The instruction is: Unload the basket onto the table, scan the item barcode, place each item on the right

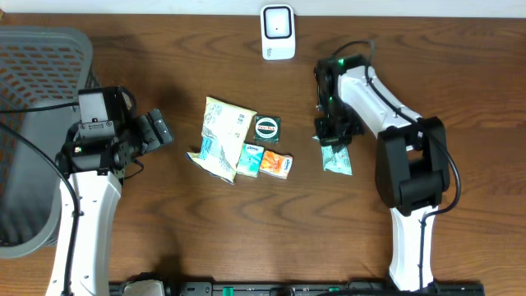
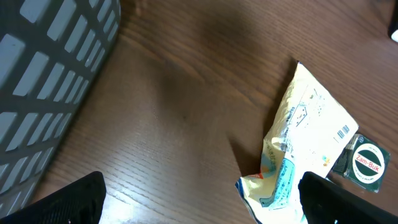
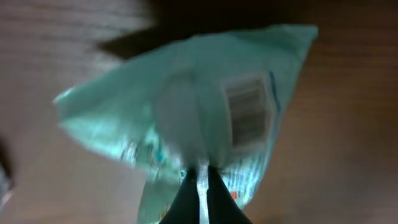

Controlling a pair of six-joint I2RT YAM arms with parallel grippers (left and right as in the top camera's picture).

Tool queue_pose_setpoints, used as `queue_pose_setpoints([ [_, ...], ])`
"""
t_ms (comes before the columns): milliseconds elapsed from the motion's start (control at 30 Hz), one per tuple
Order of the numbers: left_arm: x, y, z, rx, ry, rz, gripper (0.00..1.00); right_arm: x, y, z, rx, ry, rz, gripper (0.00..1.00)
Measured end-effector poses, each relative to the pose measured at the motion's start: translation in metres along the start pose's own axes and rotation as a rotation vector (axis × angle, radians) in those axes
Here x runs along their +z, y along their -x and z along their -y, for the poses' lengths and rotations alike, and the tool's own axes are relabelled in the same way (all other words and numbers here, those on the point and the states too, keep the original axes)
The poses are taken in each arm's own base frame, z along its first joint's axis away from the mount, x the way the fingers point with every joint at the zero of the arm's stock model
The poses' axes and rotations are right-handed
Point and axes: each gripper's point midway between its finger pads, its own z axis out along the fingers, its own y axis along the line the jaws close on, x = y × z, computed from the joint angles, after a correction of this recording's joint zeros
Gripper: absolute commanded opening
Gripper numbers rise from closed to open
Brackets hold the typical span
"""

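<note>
Teal packet [image 1: 336, 158] in the right gripper [image 1: 333, 140] above the brown wood-grain table [image 1: 164, 247].

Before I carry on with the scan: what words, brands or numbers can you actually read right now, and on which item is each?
"Zam-Buk": on the round label of the dark tin.
On the cream packet: a barcode and small print, too small to read.
On the teal packet: a barcode, with digits and print blurred.
On the blue packet and orange packet: too small to read.
On the white scanner: nothing readable.
</note>
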Motion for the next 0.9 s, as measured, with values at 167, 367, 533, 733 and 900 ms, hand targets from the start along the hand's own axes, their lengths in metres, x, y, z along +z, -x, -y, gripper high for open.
queue_pose_setpoints([
  [167, 0.000, 0.000, 0.000, 0.000, 0.000, 0.000, 0.98, 0.004, 0.001, -0.002, -0.004, -0.008, 0.041, 0.04],
  [367, 0.000, 0.000, 0.000, 0.000, 0.000, 0.000, 0.98, 0.002, 0.002, -0.008, -0.051, -0.024, 0.055, 0.19],
  [533, 0.000, 0.000, 0.000, 0.000, 0.000, 0.000, 0.98, -0.014, 0.016, -0.017, -0.074, -0.009, 0.093, 0.25],
  [733, 0.000, 0.000, 0.000, 0.000, 0.000, 0.000, 0.98, -0.036, 0.020, -0.046, -0.136, 0.070, 0.131, 0.31],
  [900, 0.000, 0.000, 0.000, 0.000, 0.000, 0.000, 0.98, -0.027, -0.004, -0.068, -0.180, 0.105, 0.048, 0.25],
])
